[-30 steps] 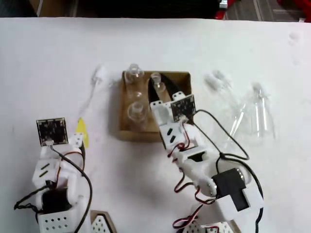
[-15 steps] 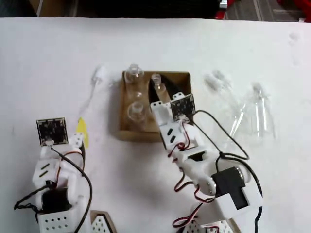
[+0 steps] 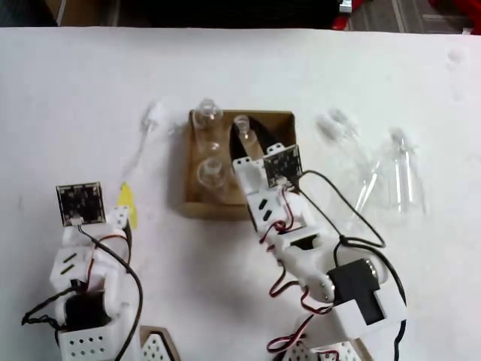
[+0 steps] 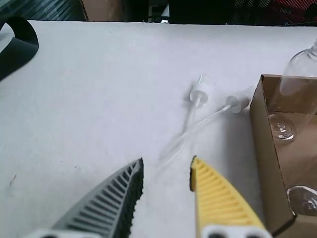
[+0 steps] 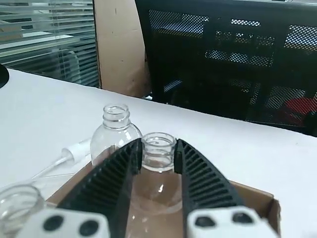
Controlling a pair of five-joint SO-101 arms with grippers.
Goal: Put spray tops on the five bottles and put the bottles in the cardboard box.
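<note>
Now the right end effector (image 5: pixel 157 147) grips a bottle (image 5: pixel 158 154) by its neck.

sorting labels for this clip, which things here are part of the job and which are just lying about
Part of the job:
cardboard box
bottle in the right end effector
spray tops on the table beside the box
clear bottles right of the box

Just lying about:
black curved thing at the table edge
mesh chair behind the table
</note>
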